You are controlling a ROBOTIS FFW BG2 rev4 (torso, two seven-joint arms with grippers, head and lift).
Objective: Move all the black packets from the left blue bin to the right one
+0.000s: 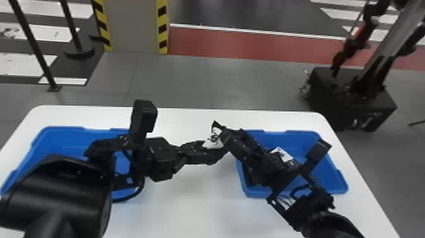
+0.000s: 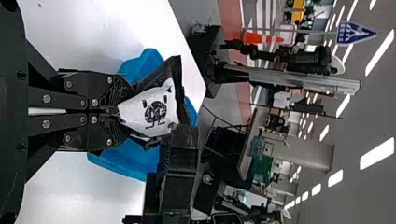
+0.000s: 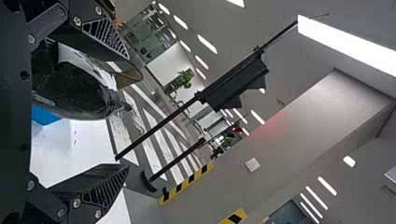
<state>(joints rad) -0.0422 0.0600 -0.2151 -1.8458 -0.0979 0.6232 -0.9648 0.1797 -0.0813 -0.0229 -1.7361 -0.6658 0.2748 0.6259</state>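
My left gripper pinches a packet above the white table, right by my open right gripper.
On the left, the left bin sits on the table, partly behind my left arm. A pillar with yellow and black stripes stands past the table. In the middle, my left fingers are closed on one end of the packet, which is black with a white patch. It is up between the two bins. My right fingers are wide apart with the packet in front of them; I can't tell if they touch it. On the right, another packet lies in the right bin, partly behind my right arm.
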